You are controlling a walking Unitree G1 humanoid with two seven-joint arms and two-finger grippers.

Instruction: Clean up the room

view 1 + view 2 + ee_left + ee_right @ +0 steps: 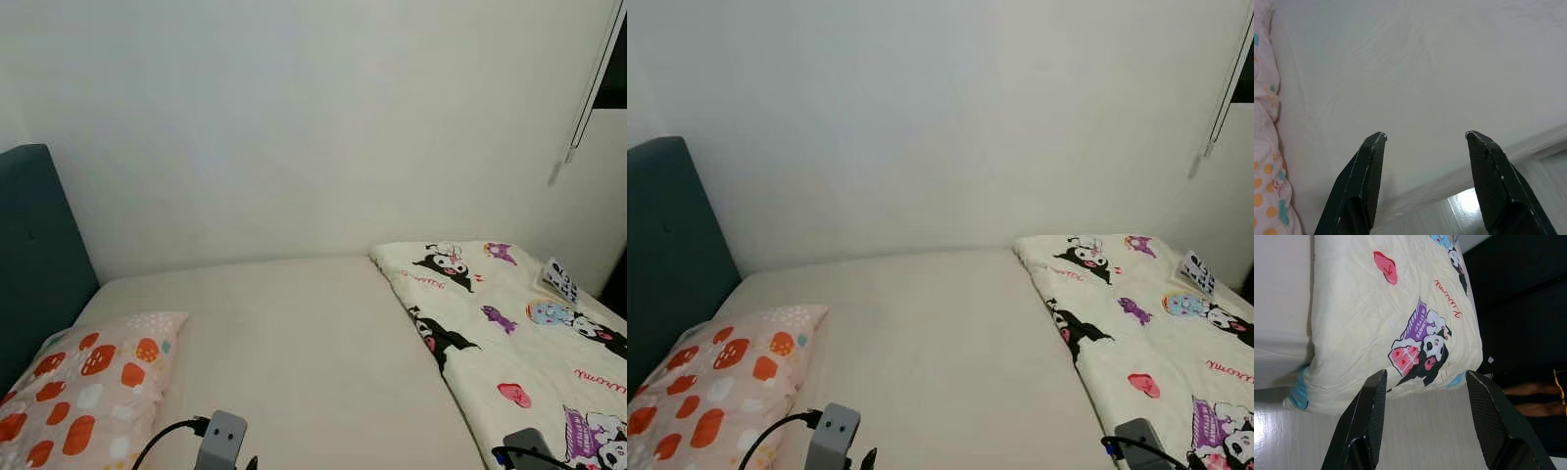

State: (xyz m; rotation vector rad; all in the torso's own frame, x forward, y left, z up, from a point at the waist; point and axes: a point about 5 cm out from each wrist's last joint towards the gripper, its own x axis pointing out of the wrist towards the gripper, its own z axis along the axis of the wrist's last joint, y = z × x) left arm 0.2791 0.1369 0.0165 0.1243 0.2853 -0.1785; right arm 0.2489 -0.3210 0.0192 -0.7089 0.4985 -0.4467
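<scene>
Plain white wall (313, 127) is recorded across the background of both eye views, with a thin white cord (593, 88) hanging at its far right. Below the wall, a wide bed covered by a smooth cream fitted sheet (304, 343) is observed as the main surface. A dark teal padded headboard (34, 255) is noted standing upright at the bed's left end.

A cream quilt printed with black-and-white cartoon figures, purple shapes and red hearts (509, 333) is seen laid over the right part of the bed, its inner edge resting on the bare sheet. In the right wrist view one corner of the quilt is seen reaching the bed's edge above pale floor (1415, 431), with a blue patch showing at the corner. A pale pink pillow patterned with orange-red blobs and small dots (88, 392) is recorded at the left, close to the headboard and well apart from the quilt.

The left gripper (1425, 136) is seen over the bare sheet near the pillow, fingers spread wide, nothing between them. The right gripper (1426, 373) is seen above the quilt's corner, fingers likewise spread and empty. A small card with dark markings (560, 279) is noted lying on the quilt's far right edge.
</scene>
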